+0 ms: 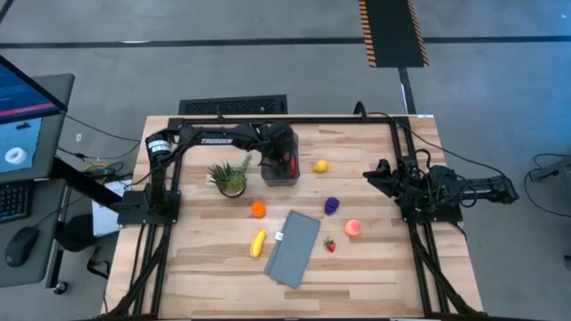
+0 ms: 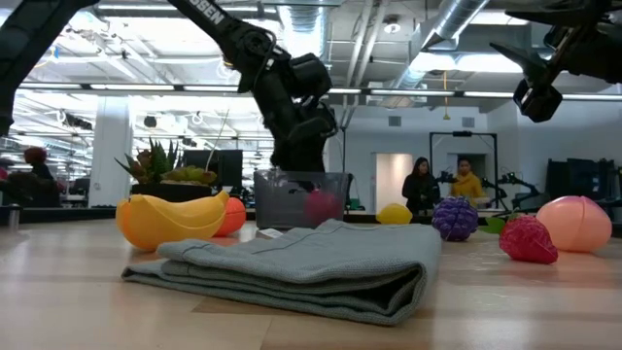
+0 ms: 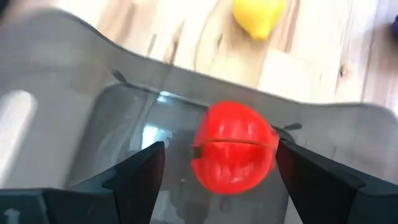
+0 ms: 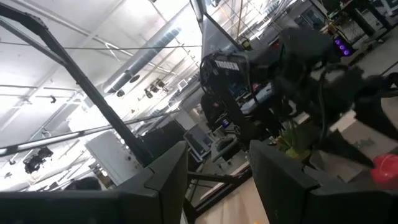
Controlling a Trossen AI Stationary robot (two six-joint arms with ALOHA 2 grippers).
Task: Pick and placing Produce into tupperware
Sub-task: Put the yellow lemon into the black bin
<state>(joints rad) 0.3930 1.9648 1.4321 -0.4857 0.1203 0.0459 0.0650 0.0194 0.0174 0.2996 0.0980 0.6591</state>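
Note:
The clear-grey tub (image 1: pixel 278 172) (image 2: pixel 292 199) stands at the table's far middle. My left gripper (image 1: pixel 284 159) (image 3: pixel 219 154) hangs open over it, pointing down. A red fruit (image 3: pixel 233 148) (image 2: pixel 321 206) sits inside the tub between the fingers. The lemon (image 1: pixel 320 166), grapes (image 1: pixel 332 205), orange (image 1: pixel 258 209), banana (image 1: pixel 258 242), peach (image 1: pixel 353 228) and strawberry (image 1: pixel 329 244) lie on the table. My right gripper (image 1: pixel 370 176) (image 4: pixel 217 165) waits open, raised at the table's right side. My left gripper stands open from above with a finger on either side of the red fruit in the tub. A clear gap shows at one finger (image 3: pixel 140 177). The fruit's edge (image 3: pixel 273 146) lies right against the other finger (image 3: pixel 311 180); I cannot tell whether they touch.
A potted plant (image 1: pixel 230 176) stands just left of the tub. A flat grey-blue folded panel (image 1: pixel 294 248) (image 2: pixel 292 267) lies near the table's near middle. People stand in the room beyond the table (image 2: pixel 442 185).

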